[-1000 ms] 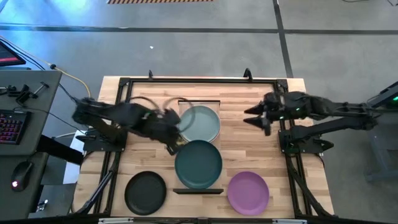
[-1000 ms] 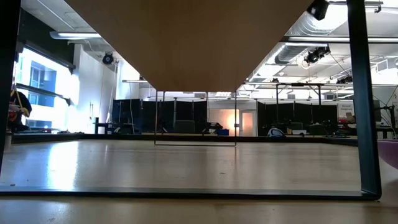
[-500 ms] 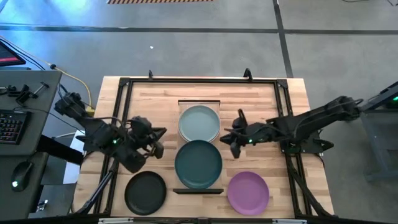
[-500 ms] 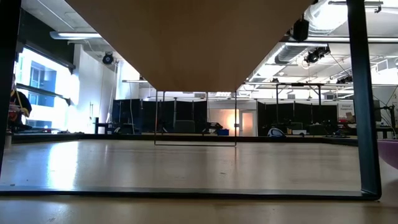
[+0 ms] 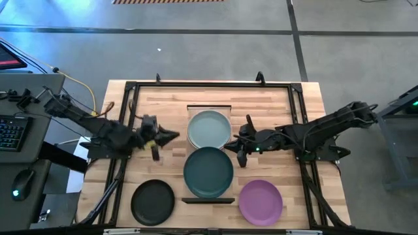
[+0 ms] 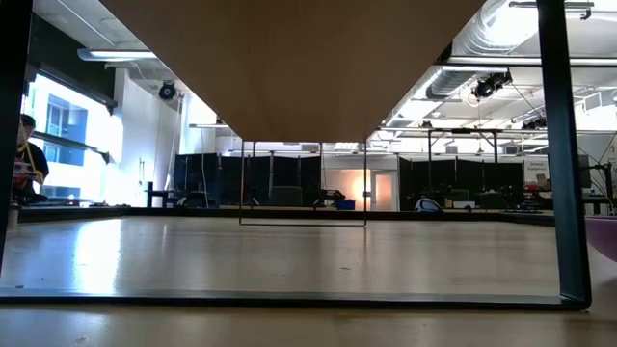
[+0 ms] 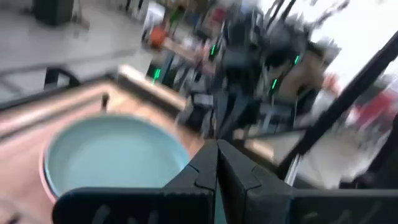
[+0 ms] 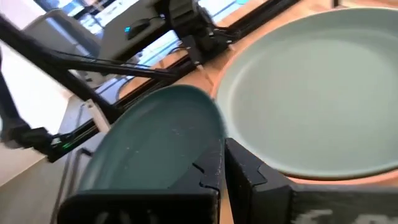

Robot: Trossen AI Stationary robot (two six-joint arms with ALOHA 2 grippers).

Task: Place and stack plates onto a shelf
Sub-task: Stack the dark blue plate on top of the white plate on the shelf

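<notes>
The shelf [image 5: 209, 108] runs from the table's far side to its near side in the middle. On it a pale blue-green plate [image 5: 209, 129] lies on a pink plate, whose rim [image 7: 43, 179] peeks out beneath it. A dark teal plate [image 5: 208, 172] rests nearer on the shelf. A black plate [image 5: 153, 201] and a purple plate [image 5: 260, 201] lie flat on the tabletop. My left gripper [image 5: 174, 136] is shut, left of the pale plate and pointing at it. My right gripper [image 5: 230, 147] is shut at the right side of the shelf, over the place where the pale and teal plates meet.
A black metal frame [image 5: 130, 88] borders the slatted tabletop. A desk with a keyboard [image 5: 13, 130] stands beyond the table's left edge. Bare wood lies left and right of the shelf. A person [image 6: 24, 159] shows far off in the room.
My left gripper has drawn back from the shelf's plates toward the table's left edge. My right gripper has swung from the far right in toward the shelf and come down beside the plates, and its fingers have shut. The plates have not moved.
</notes>
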